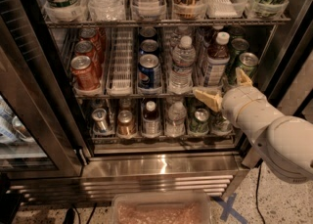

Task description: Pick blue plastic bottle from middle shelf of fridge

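The fridge (pixel 161 167) stands open in front of me. On its middle shelf (pixel 122 91) the blue plastic bottle (pixel 215 64) stands upright at the right, with dark drink, a white cap and a pale label. My gripper (pixel 224 88) is open just in front of and below the bottle's base. One finger (pixel 208 98) points left under the shelf edge and the other (pixel 243 76) rises to the bottle's right. Nothing is between them. The white arm (pixel 274 130) comes in from the lower right.
On the middle shelf stand red cans (pixel 84 71), Pepsi cans (pixel 148 71), a clear water bottle (pixel 182 64) and green cans (pixel 244 61). The lower rack holds small cans and bottles (pixel 146 120). The glass door (pixel 29 96) hangs open at left. A clear bin (pixel 161 211) sits on the floor.
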Robot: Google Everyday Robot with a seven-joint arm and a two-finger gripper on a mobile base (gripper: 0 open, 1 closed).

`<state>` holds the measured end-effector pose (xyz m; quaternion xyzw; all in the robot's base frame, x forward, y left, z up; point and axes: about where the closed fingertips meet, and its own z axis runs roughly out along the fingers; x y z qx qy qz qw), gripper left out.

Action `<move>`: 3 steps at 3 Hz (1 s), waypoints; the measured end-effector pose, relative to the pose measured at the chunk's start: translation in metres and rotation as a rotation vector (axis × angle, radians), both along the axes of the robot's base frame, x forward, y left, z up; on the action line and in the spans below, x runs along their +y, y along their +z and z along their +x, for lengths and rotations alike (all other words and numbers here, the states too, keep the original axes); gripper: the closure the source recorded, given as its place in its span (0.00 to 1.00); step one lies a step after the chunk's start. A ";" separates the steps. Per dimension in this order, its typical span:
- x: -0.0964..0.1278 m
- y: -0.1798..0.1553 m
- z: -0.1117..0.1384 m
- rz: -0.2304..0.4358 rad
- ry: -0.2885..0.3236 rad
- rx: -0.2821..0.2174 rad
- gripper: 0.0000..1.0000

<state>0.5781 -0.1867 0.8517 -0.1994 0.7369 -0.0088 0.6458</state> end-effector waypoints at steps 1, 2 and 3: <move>0.002 -0.001 0.006 -0.014 -0.002 -0.032 0.18; 0.004 -0.002 0.011 -0.020 -0.004 -0.052 0.24; 0.003 -0.003 0.015 -0.022 -0.013 -0.065 0.24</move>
